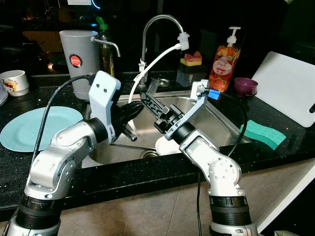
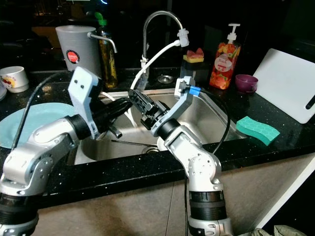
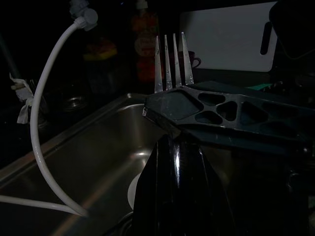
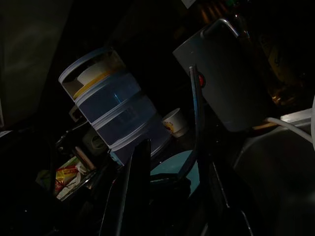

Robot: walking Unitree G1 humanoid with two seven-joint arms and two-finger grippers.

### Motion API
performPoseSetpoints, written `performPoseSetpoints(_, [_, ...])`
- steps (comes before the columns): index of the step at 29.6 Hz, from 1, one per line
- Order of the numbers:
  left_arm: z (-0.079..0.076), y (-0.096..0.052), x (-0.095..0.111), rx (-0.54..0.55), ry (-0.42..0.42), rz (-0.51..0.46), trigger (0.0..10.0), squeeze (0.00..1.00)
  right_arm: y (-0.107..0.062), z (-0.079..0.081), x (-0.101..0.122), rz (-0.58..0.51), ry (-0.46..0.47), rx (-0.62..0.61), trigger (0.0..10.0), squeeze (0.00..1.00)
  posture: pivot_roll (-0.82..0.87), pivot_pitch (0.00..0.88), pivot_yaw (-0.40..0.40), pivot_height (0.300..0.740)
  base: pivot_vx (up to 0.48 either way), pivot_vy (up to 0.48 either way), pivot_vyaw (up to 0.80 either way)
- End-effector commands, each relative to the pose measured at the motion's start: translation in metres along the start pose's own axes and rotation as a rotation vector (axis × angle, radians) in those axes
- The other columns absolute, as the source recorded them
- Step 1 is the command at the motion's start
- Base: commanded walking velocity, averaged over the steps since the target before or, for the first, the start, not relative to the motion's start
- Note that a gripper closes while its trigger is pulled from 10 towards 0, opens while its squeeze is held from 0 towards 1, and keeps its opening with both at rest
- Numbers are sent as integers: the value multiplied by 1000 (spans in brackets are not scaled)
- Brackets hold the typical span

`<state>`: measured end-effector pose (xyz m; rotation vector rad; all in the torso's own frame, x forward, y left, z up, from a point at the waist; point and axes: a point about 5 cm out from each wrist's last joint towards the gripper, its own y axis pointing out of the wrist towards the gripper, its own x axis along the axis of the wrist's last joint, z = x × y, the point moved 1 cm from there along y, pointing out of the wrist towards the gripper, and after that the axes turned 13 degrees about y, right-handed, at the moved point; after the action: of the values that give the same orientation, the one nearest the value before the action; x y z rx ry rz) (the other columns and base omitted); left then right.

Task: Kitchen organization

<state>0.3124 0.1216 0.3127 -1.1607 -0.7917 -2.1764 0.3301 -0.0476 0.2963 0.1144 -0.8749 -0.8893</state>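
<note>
A metal fork (image 3: 170, 61) sticks up past the tips of my left gripper (image 1: 134, 109), whose black fingers (image 3: 172, 191) are pressed together on it above the steel sink (image 1: 221, 123). My right gripper (image 1: 146, 100) meets it tip to tip from the right. One of its latticed fingers (image 3: 221, 110) crosses just in front of the tines. In the right wrist view its fingers (image 4: 139, 187) stand apart with a thin rod (image 4: 197, 113) between them. A thin utensil (image 1: 125, 144) and a white dish (image 1: 165, 146) lie in the sink bottom.
Left counter: pale blue plate (image 1: 34, 128), grey jug (image 1: 78, 54), cup (image 1: 14, 81). The tap (image 1: 157, 19) with its white hose (image 1: 152, 64) arches over the sink. Right counter: soap bottle (image 1: 225, 61), purple cup (image 1: 244, 86), white cutting board (image 1: 290, 86), green sponge (image 1: 262, 132).
</note>
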Motion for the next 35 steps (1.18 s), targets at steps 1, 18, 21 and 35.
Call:
performPoseSetpoints(1, [-6,-2,-1,-42,-3,8,10000,0,-1,2,0,-1,4,11,10000,0,100,85,-67,740,0,0,0])
performPoseSetpoints(18, [-6,-1,-8,-20,27,46,10000,0,-4,-2,5,-42,5,-7,0,0,99,87,-67,740,0,0,0])
performPoseSetpoints(21, [-4,0,-11,1,29,57,10000,35,-3,-4,6,-46,5,-17,0,0,100,89,-67,740,0,0,0])
performPoseSetpoints(35, [7,-6,-16,108,-16,85,10000,0,-10,-90,13,-219,-162,-519,10000,0,115,104,-58,740,0,0,0])
